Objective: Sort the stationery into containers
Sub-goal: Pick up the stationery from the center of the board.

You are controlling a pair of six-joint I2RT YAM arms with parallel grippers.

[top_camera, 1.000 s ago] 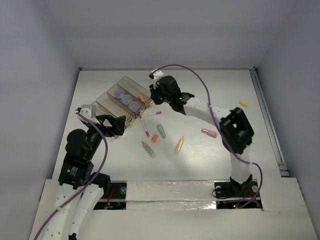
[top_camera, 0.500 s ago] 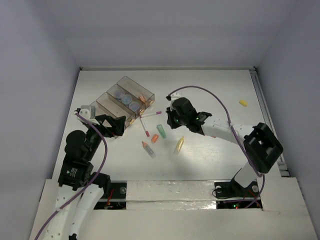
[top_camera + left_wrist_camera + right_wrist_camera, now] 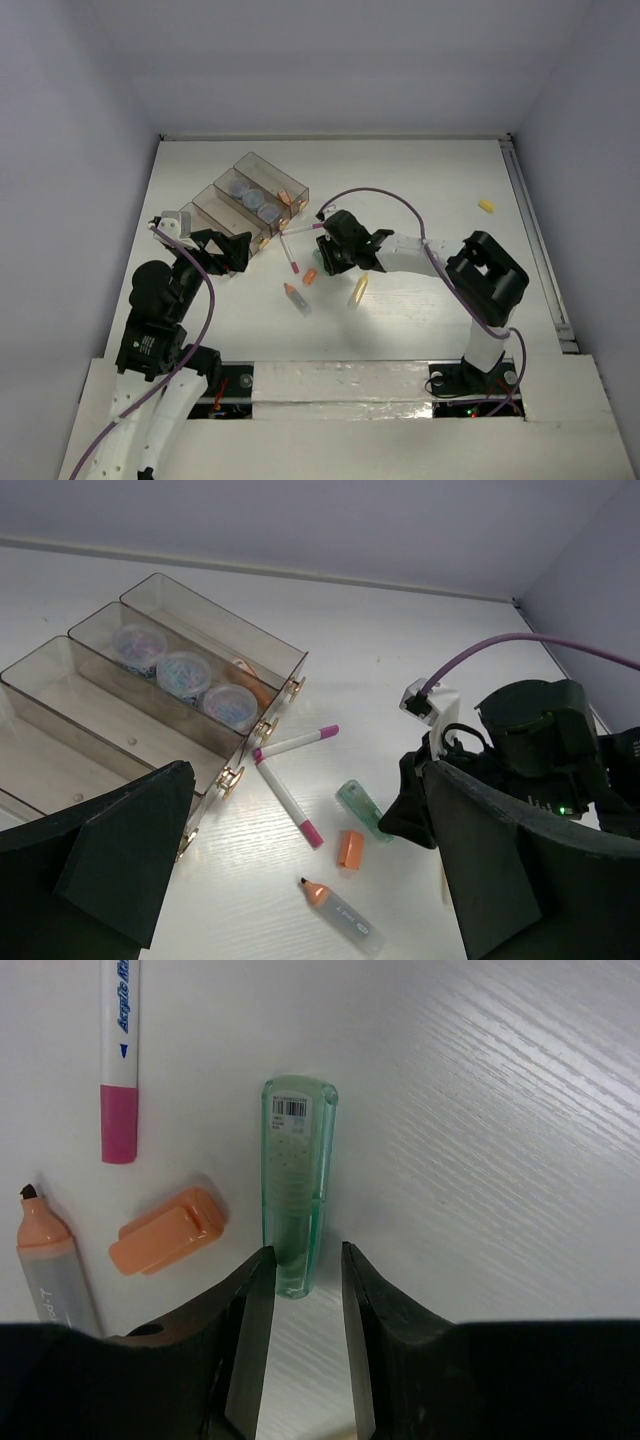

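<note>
We see the right gripper (image 3: 332, 252) low over the white tabletop (image 3: 420, 180), a little left of its middle. Its two black fingers (image 3: 240, 1340) are apart and stand on both sides of one end of a short translucent green plastic stick (image 3: 297, 1185). The stick lies flat on the tabletop, and a small gap shows between it and one finger, so nothing is clamped.

Just beside the green stick lies a small orange cap (image 3: 170, 1230). Near the cap there is an uncapped marker with an orange tip and a clear body (image 3: 50, 1260). Two thin white pens with pink tips (image 3: 295, 743) (image 3: 287, 800) lie on the far side of these, close to the containers and meeting at one end.

The row of joined clear brownish plastic compartments (image 3: 60, 695) stands toward the far left corner of the tabletop. Three small round grey-lilac rolls (image 3: 185, 670) sit in a line inside one compartment.

A yellow stick (image 3: 358, 290) lies on the near side of the right gripper, and another small yellow piece (image 3: 486, 206) lies close to the right edge.

The left gripper (image 3: 232, 250) hangs just at the near side of the compartments. Its fingers (image 3: 120, 860) are wide apart and hold nothing.
</note>
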